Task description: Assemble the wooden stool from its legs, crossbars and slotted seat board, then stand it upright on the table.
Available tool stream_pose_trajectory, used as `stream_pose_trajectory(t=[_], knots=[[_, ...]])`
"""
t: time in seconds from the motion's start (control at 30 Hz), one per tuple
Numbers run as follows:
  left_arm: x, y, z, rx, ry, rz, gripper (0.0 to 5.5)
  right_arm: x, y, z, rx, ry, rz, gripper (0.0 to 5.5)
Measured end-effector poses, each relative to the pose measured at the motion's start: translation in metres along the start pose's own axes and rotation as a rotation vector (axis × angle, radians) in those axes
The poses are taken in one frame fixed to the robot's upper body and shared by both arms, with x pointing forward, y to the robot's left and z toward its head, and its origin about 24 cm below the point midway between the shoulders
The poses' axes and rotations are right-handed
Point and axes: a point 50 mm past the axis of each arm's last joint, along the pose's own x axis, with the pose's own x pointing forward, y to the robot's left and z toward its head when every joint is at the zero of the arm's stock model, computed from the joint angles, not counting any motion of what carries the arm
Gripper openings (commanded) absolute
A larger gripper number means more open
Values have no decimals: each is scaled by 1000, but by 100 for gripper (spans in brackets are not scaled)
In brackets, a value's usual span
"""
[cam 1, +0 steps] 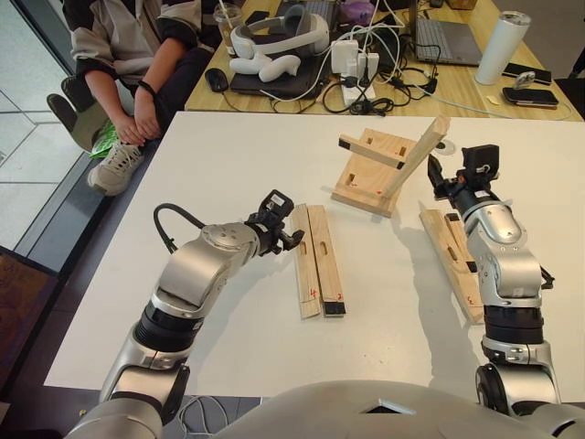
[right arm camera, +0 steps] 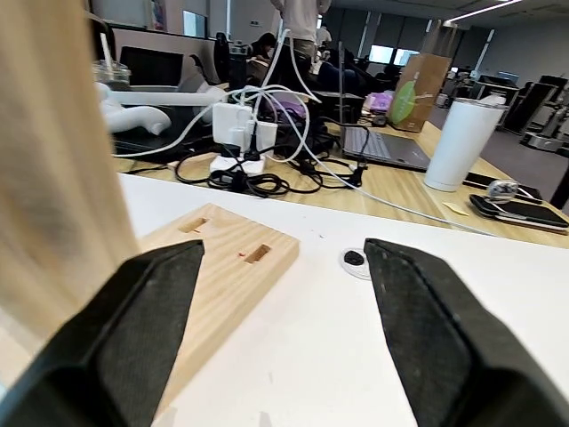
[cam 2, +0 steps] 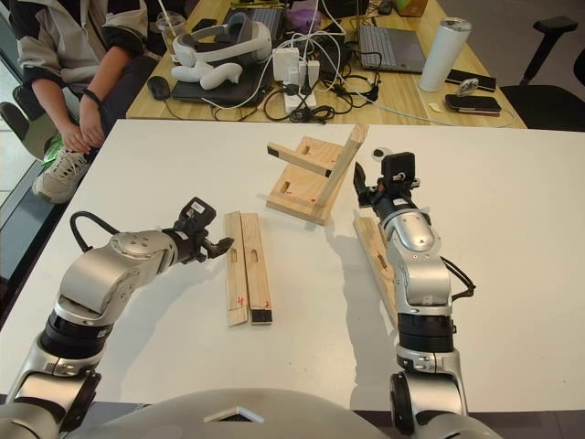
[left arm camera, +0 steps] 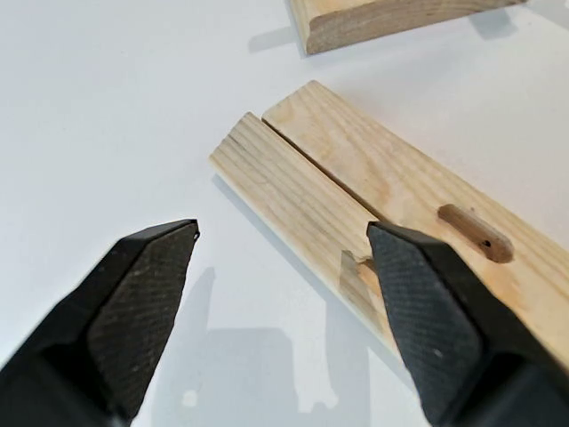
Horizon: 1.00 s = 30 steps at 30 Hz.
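The slotted seat board (cam 1: 358,190) lies tilted at the table's far middle. One leg (cam 1: 418,154) stands up from it, and a crossbar (cam 1: 370,151) sticks out sideways from that leg. Two slotted wooden pieces (cam 1: 318,261) lie flat side by side at the centre. My left gripper (cam 1: 291,238) is open at their far left end, one finger over the outer piece (left arm camera: 293,191). My right gripper (cam 1: 437,176) is open just right of the upright leg (right arm camera: 53,160), facing the seat board (right arm camera: 231,253). Another wooden piece (cam 1: 448,245) lies under my right forearm.
Behind the white table (cam 1: 228,155) runs a wooden desk holding a headset (cam 1: 274,41), cables and chargers (cam 1: 356,73), a laptop (cam 1: 448,41), a white tumbler (cam 1: 503,46) and a phone (cam 1: 530,96). A person sits at the far left corner.
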Motion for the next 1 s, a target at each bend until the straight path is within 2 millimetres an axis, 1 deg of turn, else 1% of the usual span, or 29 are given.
stream_pose_trajectory(t=[0.2, 0.27, 0.37, 0.47, 0.53, 0.57, 0.6, 0.63, 0.7, 0.8, 0.83, 0.9, 1.0], knots=[[0, -1, -4, 9, 20, -24, 352, -1, -22, 2, -52, -13, -112, 332], [1, -1, -8, 21, 43, -29, 352, -3, -21, 3, -56, -20, -111, 332], [2, 6, -17, 28, 95, -24, 352, -16, -10, 11, -58, -65, -70, 332], [1, 11, -21, -19, 123, -34, 352, -36, 13, 22, 7, -102, 44, 332], [2, 12, -24, -56, 146, -32, 352, -58, 40, 27, 80, -105, 240, 332], [2, 12, -23, -61, 143, -31, 352, -63, 48, 28, 95, -100, 292, 332], [2, 13, -19, -65, 130, -26, 352, -81, 65, 27, 125, -74, 401, 332], [1, 15, -16, -61, 119, -20, 352, -90, 75, 24, 146, -43, 454, 332], [0, 17, -9, -48, 97, -6, 352, -101, 89, 18, 165, 20, 509, 332], [-1, 19, 4, -62, 38, 19, 352, -103, 106, 9, 188, 121, 538, 332], [-1, 22, 15, -94, -15, 49, 352, -101, 113, -2, 198, 199, 540, 332], [-2, 29, 32, -142, -106, 107, 352, -101, 125, -17, 212, 309, 552, 332], [-3, 33, 42, -239, -192, 166, 352, -94, 139, -24, 246, 396, 547, 332]])
